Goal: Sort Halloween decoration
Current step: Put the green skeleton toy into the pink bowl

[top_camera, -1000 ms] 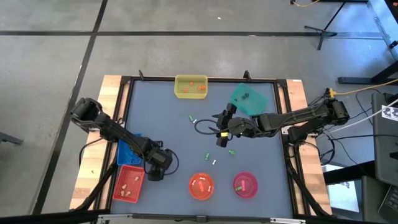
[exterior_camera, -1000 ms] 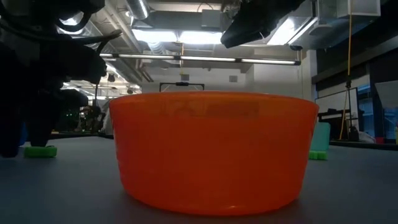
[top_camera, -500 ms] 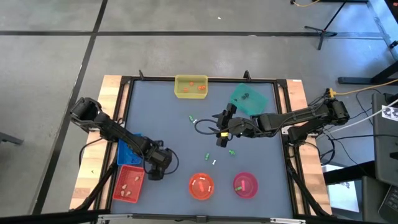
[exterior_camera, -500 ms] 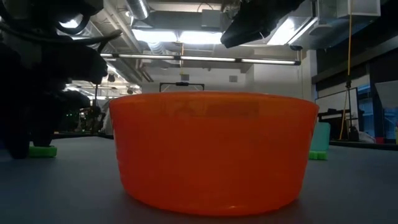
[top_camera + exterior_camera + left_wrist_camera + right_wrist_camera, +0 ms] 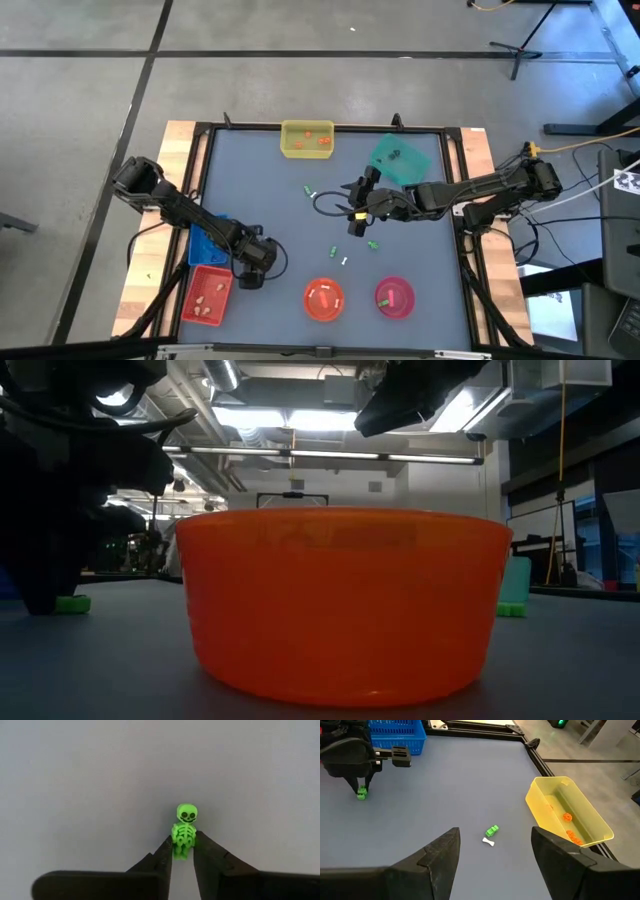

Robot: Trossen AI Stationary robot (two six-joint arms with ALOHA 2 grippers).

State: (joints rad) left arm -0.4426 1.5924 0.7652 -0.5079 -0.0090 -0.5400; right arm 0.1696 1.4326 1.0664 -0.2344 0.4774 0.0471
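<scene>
1. The left gripper (image 5: 183, 854) sits at eight o'clock on the grey table (image 5: 290, 210), its dark fingers (image 5: 162, 860) pinching a tiny green plastic skeleton figure (image 5: 183, 831) lying on the tabletop
2. The right gripper (image 5: 492, 857) hovers near the table's centre, jaws spread wide and empty
3. Orange trinkets (image 5: 322, 142) lie in the yellow plastic tray (image 5: 306, 139) at twelve o'clock; a green trinket and a white bone piece (image 5: 489, 841) lie loose near the middle

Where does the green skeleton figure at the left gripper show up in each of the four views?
High view: hidden under the left gripper, near the blue basket.
Low view: green skeleton at far left, below that gripper.
Left wrist view: centre, between the fingertips.
Right wrist view: far off, near the blue basket.
Shared landmark: the left gripper.
</scene>
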